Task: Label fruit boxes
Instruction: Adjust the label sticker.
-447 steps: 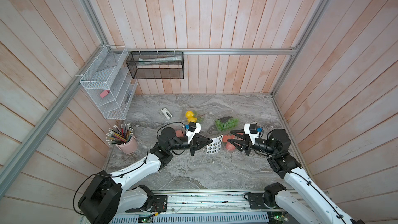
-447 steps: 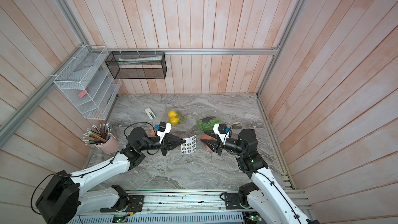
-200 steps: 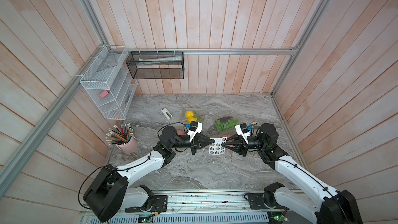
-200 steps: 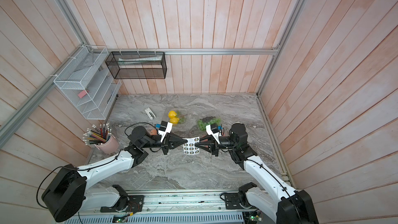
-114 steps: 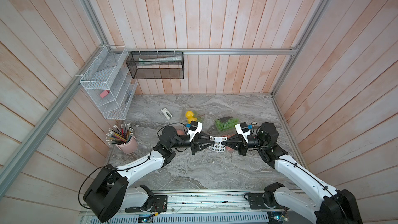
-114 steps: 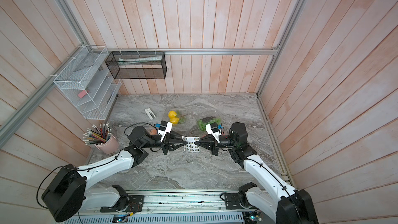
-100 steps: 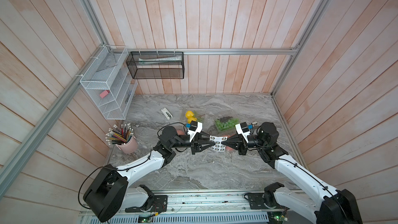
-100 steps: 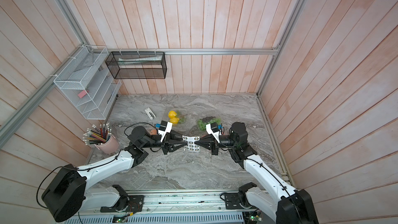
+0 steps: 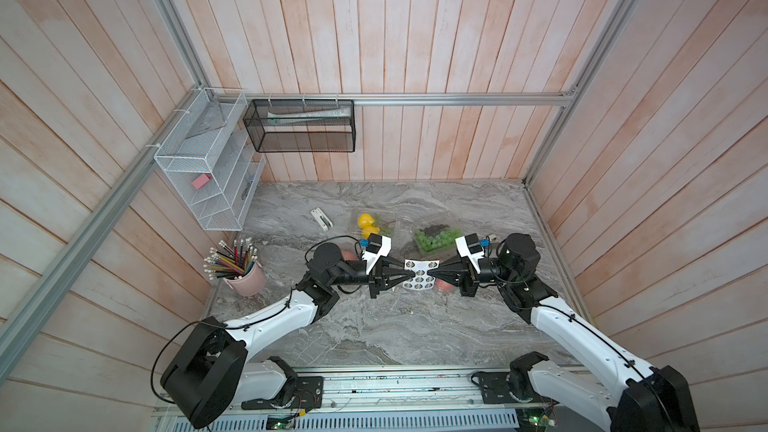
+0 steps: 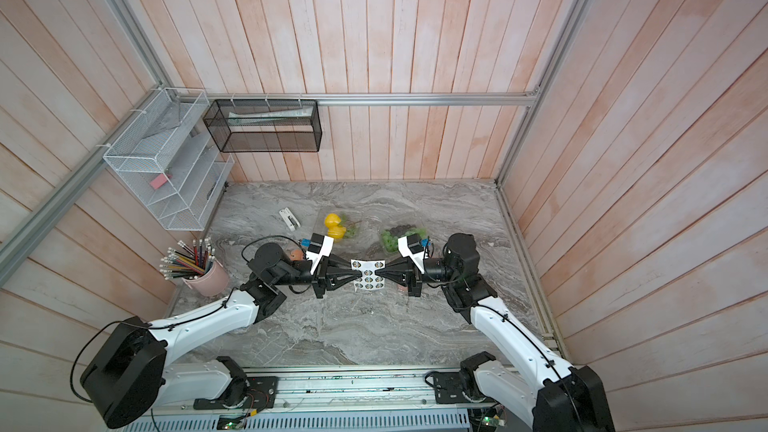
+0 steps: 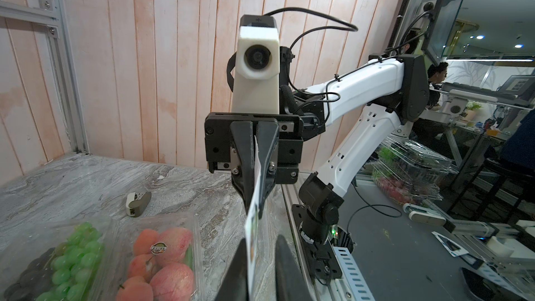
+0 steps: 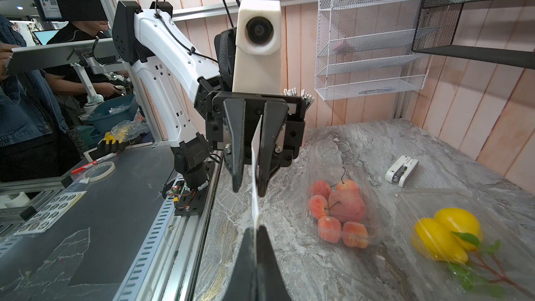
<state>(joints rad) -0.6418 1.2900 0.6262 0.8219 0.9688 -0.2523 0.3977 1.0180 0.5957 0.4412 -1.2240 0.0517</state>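
Observation:
Above the middle of the table, the white sticker sheet (image 9: 419, 278) (image 10: 368, 274) hangs between both grippers, which face each other. My right gripper (image 9: 430, 275) (image 12: 256, 228) is shut on one edge of it. My left gripper (image 9: 409, 275) (image 11: 262, 240) stands slightly open around the opposite edge, the sheet (image 11: 252, 227) resting against one finger. The fruit boxes lie behind and below: yellow fruit (image 9: 368, 222) (image 12: 445, 235), grapes (image 9: 436, 236) (image 11: 66, 253), red fruit (image 11: 162, 259) with a round label on its lid, and more red fruit (image 12: 338, 212) by the left arm.
A small white stapler-like object (image 9: 322, 218) lies at the back left. A pink cup of pencils (image 9: 245, 274) stands at the left edge. A white wire rack (image 9: 208, 176) and a black mesh basket (image 9: 303, 130) hang on the walls.
The right gripper has shut on the sheet's free edge. The left jaws loosened from their grip, then narrowed again. The sheet swung from hanging down to stretched between both grippers.

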